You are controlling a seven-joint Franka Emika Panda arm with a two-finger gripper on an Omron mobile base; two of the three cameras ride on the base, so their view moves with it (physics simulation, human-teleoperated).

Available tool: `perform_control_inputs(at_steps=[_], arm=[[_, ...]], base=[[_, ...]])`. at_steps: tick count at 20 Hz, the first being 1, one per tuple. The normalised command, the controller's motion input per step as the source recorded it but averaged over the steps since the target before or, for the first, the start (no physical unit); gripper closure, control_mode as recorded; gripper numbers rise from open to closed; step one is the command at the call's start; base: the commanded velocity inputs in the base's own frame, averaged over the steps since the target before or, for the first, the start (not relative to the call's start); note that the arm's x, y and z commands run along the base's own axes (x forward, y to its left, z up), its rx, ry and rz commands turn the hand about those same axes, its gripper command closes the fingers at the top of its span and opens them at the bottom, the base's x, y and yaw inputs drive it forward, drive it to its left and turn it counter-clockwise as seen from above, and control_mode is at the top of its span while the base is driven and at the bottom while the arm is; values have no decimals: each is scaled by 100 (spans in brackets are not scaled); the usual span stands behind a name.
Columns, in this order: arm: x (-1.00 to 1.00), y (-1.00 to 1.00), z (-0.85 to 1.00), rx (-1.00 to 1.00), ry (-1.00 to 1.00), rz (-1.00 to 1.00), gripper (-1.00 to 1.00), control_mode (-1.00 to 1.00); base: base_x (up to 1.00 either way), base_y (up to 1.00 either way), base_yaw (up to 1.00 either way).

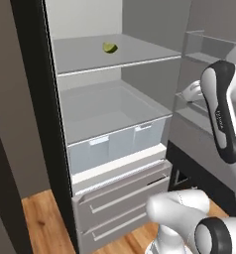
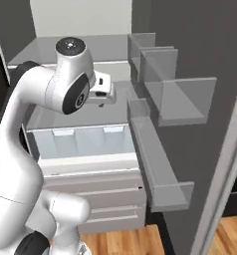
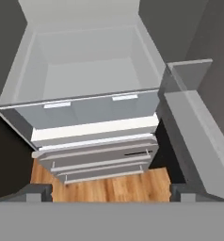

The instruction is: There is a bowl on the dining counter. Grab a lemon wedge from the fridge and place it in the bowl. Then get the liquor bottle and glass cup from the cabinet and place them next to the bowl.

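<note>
The gripper (image 3: 111,192) stands fully open and holds nothing; in the hand view it looks down over the fridge's clear crisper bin (image 3: 88,84). The lemon wedge (image 1: 109,47) lies on the shelf (image 1: 140,52) above that bin, toward the back, well apart from the gripper.

Risks, as a judgement:
- The hand is below shelf level. Rising straight up could strike the shelf edge.
- The open door's racks (image 2: 177,102) stand near the arm on its right; a wide swing could hit them.
- The wedge is small and may slip away when pinched.

Contents: the crisper bin looks empty, and the visible door racks hold nothing.
</note>
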Motion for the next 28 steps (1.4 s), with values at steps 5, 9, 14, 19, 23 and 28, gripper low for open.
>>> perform_control_inputs(at_steps=[5,9,14,19,23,28], arm=[[0,0,0,0,0,0,-100,100],[0,0,0,0,0,0,-100,100],[0,0,0,0,0,0,-100,100],[0,0,0,0,0,0,-100,100],[-11,2,66,0,-37,9,-100,-100],[-4,15,86,0,-42,4,-100,-100]], base=[[71,2,12],[85,13,12],[98,1,10],[53,0,10],[0,0,0],[0,0,0]])
